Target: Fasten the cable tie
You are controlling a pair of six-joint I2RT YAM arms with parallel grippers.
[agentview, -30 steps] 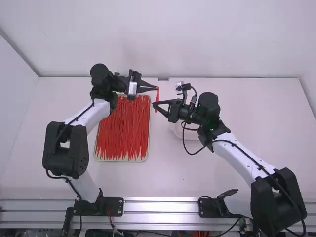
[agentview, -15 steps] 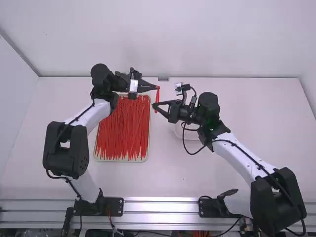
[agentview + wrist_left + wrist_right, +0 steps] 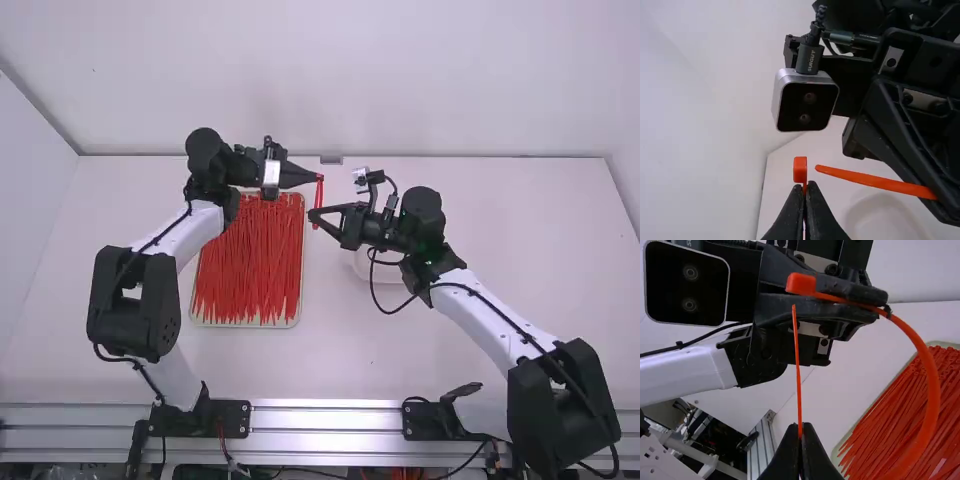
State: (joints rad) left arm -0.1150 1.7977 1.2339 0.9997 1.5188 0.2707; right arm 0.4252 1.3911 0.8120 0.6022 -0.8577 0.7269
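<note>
A single red cable tie [image 3: 318, 200] hangs in the air between both grippers, above the tray's far right corner. My left gripper [image 3: 314, 180] is shut on the strap just below its square head [image 3: 800, 169], [image 3: 801, 283]. My right gripper [image 3: 314, 215] is shut on the tail end [image 3: 797, 385], which points up toward the head with its tip just under it. The strap bends in a wide loop [image 3: 927, 375] between the two grips. In the left wrist view the tail [image 3: 870, 180] lies beside the head, apart from it.
A flat tray [image 3: 296, 322] holding many red cable ties [image 3: 250, 265] lies on the white table under the left arm. A white round object [image 3: 362, 265] sits on the table below the right gripper. Open table lies to the right and front.
Both grippers have shifted only slightly; the left gripper with the head edged a little to the right and the right gripper moved a touch sideways, keeping the tail tip near the head.
</note>
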